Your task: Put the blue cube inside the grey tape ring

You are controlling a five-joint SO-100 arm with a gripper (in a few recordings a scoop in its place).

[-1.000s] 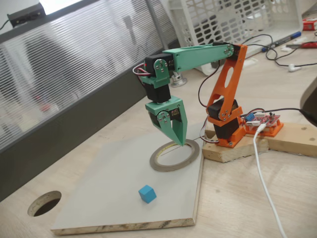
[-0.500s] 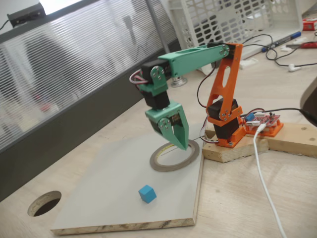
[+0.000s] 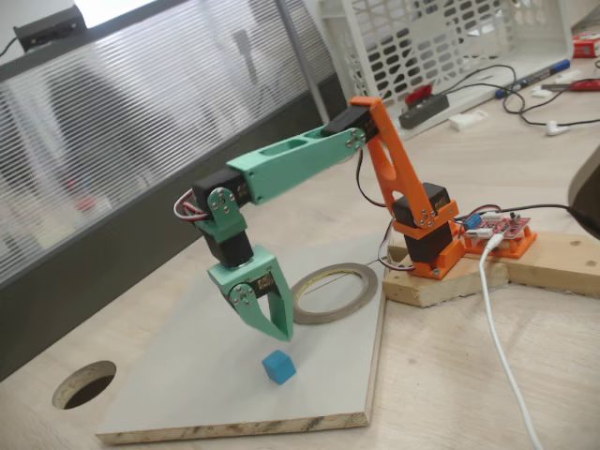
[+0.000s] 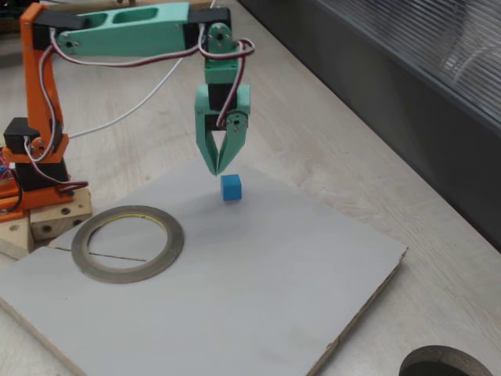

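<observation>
Nearest in a fixed view, round dark hole [image 3: 84,384] cut in the pale wooden tabletop [image 3: 450,375], left of a flat light-grey board [image 3: 187,375] with raw chipboard edge; same hole at the bottom right in the other fixed view [image 4: 442,364]. Small bright sky-blue cube [image 3: 278,367] sits on the grey board near its front edge, plain matte faces, nothing touching it; in the other view the cube [image 4: 231,188] lies on the board [image 4: 258,274] well apart from the ring. Mint-green two-finger gripper [image 3: 281,330] hangs tips-down just above and slightly behind the cube, tips close together with a narrow slit between them, pinching nothing; in the other view the gripper [image 4: 217,170] points down just beside the cube's upper left, clear of it. Flat thin grey tape ring [image 3: 335,292] lies flat on the board behind the gripper, hollow centre bare, pale yellowish inner rim; also seen at left [image 4: 127,242]. Green forearm and orange upper arm [image 3: 389,159] rise from an orange base on a wooden block [image 3: 441,281] at the board's right corner. White cable [image 3: 502,356] runs over the tabletop. Red circuit board [image 3: 502,230] beside the base. Farthest, white lattice plastic basket [image 3: 441,37] and ribbed translucent panel [image 3: 141,122].
</observation>
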